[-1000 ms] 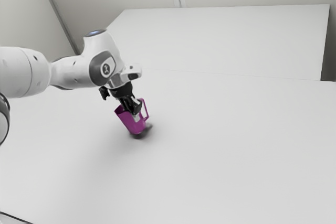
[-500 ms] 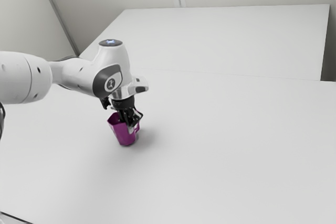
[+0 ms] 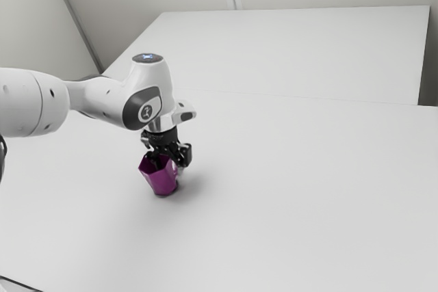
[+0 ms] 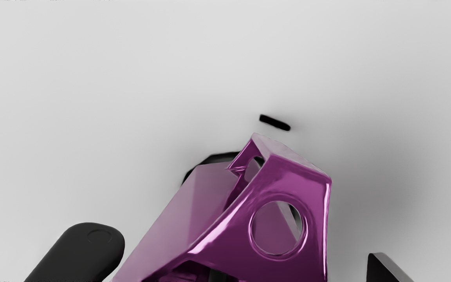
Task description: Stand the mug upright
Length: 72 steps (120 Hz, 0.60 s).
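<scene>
1. Here, a purple mug (image 3: 161, 181) stands on or just over the white table (image 3: 287, 182), directly below my hand (image 3: 169, 162), its bulk a little toward the exterior view's left.
2. My hand is open, its fingers (image 4: 92, 252) spread wide on either side of the mug and holding nothing.
3. The mug's long axis runs steeply down from my hand: mouth up by my fingers, dark base (image 4: 214, 158) toward the table. It leans slightly, mouth toward the exterior view's left; whether the base sits flat, I cannot tell.
4. The handle (image 4: 296, 172) points away from the mug's body, within the span of my fingers, so it is the part likeliest to snag.
5. The righting looks nearly finished. My next move, I judge, is a straight lift along that axis, keeping clear of rim and handle; a sideways drift could tip the mug again. Should it rock, a gentle nudge against the lean would serve.
</scene>
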Available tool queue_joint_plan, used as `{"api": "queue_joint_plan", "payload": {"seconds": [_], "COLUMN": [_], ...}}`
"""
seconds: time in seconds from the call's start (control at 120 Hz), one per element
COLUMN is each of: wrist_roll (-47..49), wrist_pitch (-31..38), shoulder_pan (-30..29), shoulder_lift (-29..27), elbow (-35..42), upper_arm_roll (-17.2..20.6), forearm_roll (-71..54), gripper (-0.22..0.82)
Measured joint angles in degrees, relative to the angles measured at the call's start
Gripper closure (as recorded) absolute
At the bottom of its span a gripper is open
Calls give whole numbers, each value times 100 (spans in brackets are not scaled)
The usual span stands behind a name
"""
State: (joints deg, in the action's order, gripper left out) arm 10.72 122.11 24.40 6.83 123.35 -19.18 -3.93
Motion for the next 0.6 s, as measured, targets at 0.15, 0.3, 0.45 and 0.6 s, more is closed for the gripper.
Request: {"api": "queue_joint_plan", "payload": {"seconds": [0.15, 0.3, 0.45, 0.6], "wrist_roll": [152, 257, 209, -158], "wrist_pitch": [-46, -278, -559, -1111], "shoulder_pan": [58, 74, 86, 84], "shoulder_lift": [-84, -268, -567, -653], "elbow": [-83, -246, -637, -1954], "upper_arm_roll": [2, 2, 10, 14], "forearm_roll": [95, 144, 154, 123], "gripper": [13, 6, 3, 2]}}
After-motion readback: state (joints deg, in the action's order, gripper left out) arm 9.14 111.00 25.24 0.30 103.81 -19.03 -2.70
